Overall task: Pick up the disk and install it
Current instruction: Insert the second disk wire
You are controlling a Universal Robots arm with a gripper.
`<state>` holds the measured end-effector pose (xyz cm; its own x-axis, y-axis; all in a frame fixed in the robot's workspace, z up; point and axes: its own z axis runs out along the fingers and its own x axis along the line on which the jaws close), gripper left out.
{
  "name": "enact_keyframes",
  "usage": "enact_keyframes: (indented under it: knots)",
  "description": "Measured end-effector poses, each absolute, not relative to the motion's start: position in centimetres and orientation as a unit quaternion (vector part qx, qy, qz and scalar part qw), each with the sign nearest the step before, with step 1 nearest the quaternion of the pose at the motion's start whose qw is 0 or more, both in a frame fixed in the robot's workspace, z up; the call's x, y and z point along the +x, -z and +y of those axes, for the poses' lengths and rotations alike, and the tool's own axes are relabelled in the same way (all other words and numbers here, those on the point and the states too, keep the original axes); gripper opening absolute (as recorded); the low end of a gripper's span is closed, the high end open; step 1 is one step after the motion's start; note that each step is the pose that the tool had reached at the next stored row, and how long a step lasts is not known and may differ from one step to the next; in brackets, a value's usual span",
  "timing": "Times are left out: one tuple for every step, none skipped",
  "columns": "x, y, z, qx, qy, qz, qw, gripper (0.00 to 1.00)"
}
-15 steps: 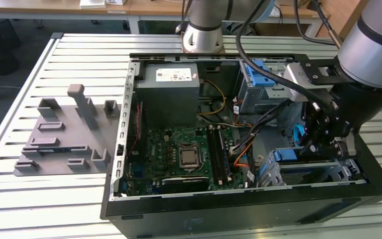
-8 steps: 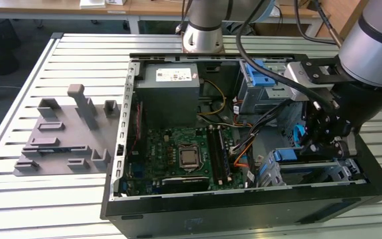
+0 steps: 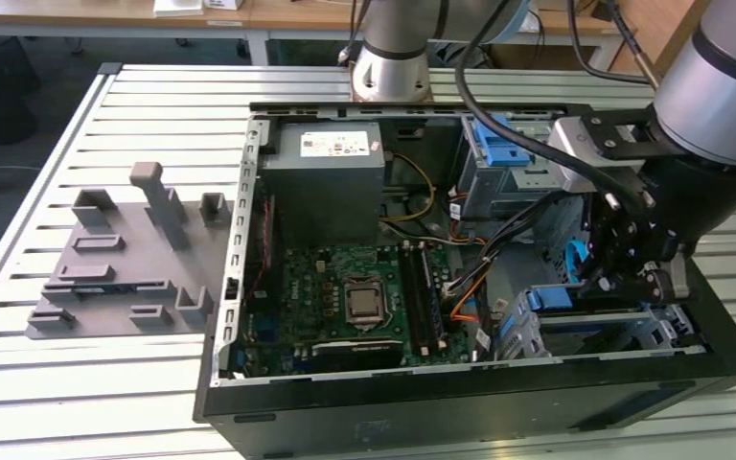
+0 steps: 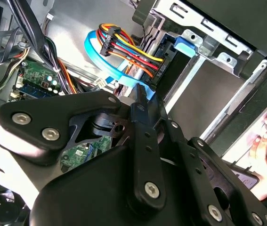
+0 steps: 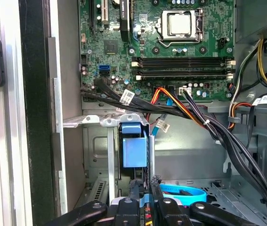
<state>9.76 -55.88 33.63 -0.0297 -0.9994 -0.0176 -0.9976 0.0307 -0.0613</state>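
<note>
one gripper [image 3: 624,273] was low inside the computer case [image 3: 342,407], at the drive cage [image 3: 598,331] on the exterior view's right, fingers narrow on the disk's [image 5: 134,149] edge. judged: seating went best pushed straight along the cage, clear of the cables [image 5: 180,110].

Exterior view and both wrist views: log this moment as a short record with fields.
case: open, lying on the slatted table
gripper: low inside the case, at the drive bay
blue latch bracket: on the bay, just ahead of the gripper
motherboard: exposed, beside the bay
grey fixture: on the table, to the exterior view's left of the case
</note>
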Motion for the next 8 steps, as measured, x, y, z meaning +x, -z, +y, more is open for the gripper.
enact_keyframes:
  knots:
    - [9.76,-33.64,-55.88,-0.696,0.016,0.717,0.028,0.24]
    - [9.76,-33.67,-55.88,-0.696,0.016,0.717,0.028,0.24]
    - [9.76,-33.69,-55.87,-0.696,0.016,0.717,0.028,0.24]
    - [9.76,-33.73,-55.87,-0.696,0.016,0.717,0.028,0.24]
    - [9.76,-33.76,-55.87,-0.696,0.016,0.717,0.028,0.24]
    - [9.76,-33.78,-55.87,-0.696,0.016,0.717,0.028,0.24]
    - [9.76,-33.81,-55.87,-0.696,0.016,0.717,0.027,0.24]
    - [9.76,-33.84,-55.87,-0.696,0.016,0.717,0.027,0.24]
